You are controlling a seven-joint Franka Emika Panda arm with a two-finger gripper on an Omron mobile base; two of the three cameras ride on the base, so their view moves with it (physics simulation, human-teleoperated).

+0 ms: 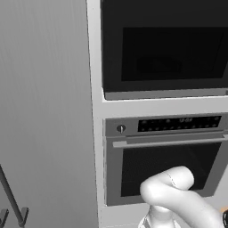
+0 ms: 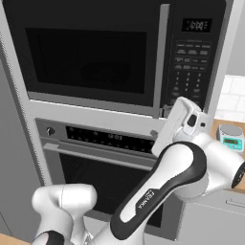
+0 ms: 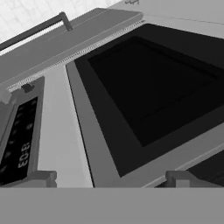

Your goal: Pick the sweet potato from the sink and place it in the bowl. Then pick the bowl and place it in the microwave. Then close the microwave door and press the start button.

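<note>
Facing the shut microwave door (image 2: 91, 55), you are raising the gripper (image 3: 111, 177), jaws parted and empty, toward the keypad (image 2: 191, 60) at upper right, probably for start.

The left base view looks forward from behind the arm's left, taking in the microwave (image 1: 164, 49) above and the oven (image 1: 164, 160) below. The right base view faces the same two units from the right, closer, catching the keypad (image 2: 191, 52). The hand view sits tight against the microwave door (image 3: 153, 87), rolled sideways.
</note>
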